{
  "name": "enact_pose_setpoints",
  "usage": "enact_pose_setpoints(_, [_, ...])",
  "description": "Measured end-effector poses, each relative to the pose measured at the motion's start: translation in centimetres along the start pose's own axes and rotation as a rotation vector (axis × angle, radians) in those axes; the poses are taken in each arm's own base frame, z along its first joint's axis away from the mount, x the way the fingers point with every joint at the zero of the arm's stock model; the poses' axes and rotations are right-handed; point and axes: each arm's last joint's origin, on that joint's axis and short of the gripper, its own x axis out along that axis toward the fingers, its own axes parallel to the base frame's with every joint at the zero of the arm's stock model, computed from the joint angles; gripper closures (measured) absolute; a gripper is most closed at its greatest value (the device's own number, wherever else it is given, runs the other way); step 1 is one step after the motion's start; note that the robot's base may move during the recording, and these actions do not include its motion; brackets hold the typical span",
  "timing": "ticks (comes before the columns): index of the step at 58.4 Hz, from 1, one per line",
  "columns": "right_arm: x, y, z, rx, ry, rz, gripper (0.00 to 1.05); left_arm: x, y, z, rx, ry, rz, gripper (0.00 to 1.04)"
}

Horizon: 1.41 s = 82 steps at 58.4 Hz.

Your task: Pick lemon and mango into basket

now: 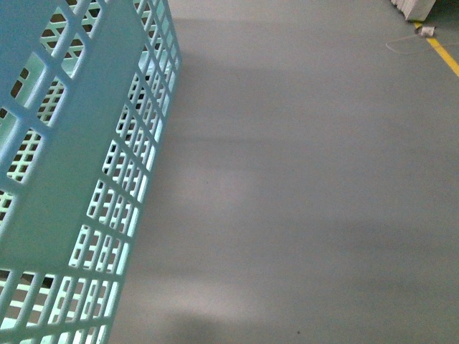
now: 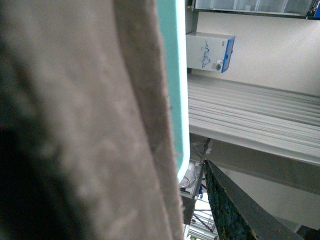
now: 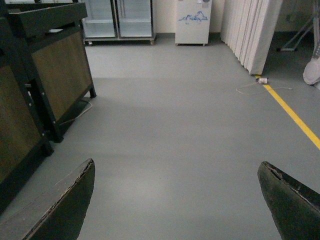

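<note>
Right gripper [image 3: 176, 167]: its two dark fingers [image 3: 65, 210] stood wide apart, with only bare grey floor [image 3: 175, 125] between them.
Left gripper [image 2: 220, 200]: one dark finger showed in the left wrist view; whether the pincer was apart or together could not be told.
Brown band [image 2: 75, 125]: blurred and very near the left wrist camera, it lay right against a mint-teal edge [image 2: 175, 75].
Basket [image 1: 64, 179]: it was near and on the left of the front view, tilted, with its slotted teal wall filling that side; the inside was not visible.
Dark stands [image 3: 55, 75]: they stood on the left, with wood-brown panels.
Yellow line [image 1: 445, 56]: it ran along the floor at far right, with a white plug [image 1: 427, 31] and thin cable at its far end.
Folding screen [image 3: 250, 35]: it was white and stood far right.
White cabinet [image 3: 193, 22]: it stood against the far wall, just right of the glass-door fridges [image 3: 117, 20].
</note>
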Motion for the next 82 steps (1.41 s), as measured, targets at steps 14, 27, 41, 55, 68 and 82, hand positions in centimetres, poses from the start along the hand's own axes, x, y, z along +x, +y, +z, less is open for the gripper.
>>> enact_pose_setpoints(14, [0.0, 0.0, 0.0, 0.0, 0.0, 0.0, 0.09, -0.01, -0.04, 0.0, 0.0, 0.0, -0.001, 0.77])
enact_pose_setpoints(27, [0.0, 0.0, 0.0, 0.0, 0.0, 0.0, 0.09, -0.01, -0.04, 0.0, 0.001, 0.0, -0.001, 0.77])
enact_pose_setpoints(41, [0.0, 0.0, 0.0, 0.001, 0.0, 0.0, 0.09, -0.02, -0.05, 0.0, 0.0, 0.0, -0.002, 0.77])
enact_pose_setpoints(55, [0.0, 0.0, 0.0, 0.0, 0.0, 0.0, 0.09, -0.02, -0.05, 0.0, 0.0, 0.0, -0.002, 0.77])
enact_pose_setpoints(68, [0.0, 0.0, 0.0, 0.0, 0.0, 0.0, 0.09, -0.03, -0.1, -0.01, 0.0, 0.0, -0.003, 0.77])
enact_pose_setpoints(82, [0.0, -0.01, 0.0, 0.001, 0.0, -0.003, 0.09, -0.06, -0.13, -0.01, -0.004, 0.001, -0.005, 0.77])
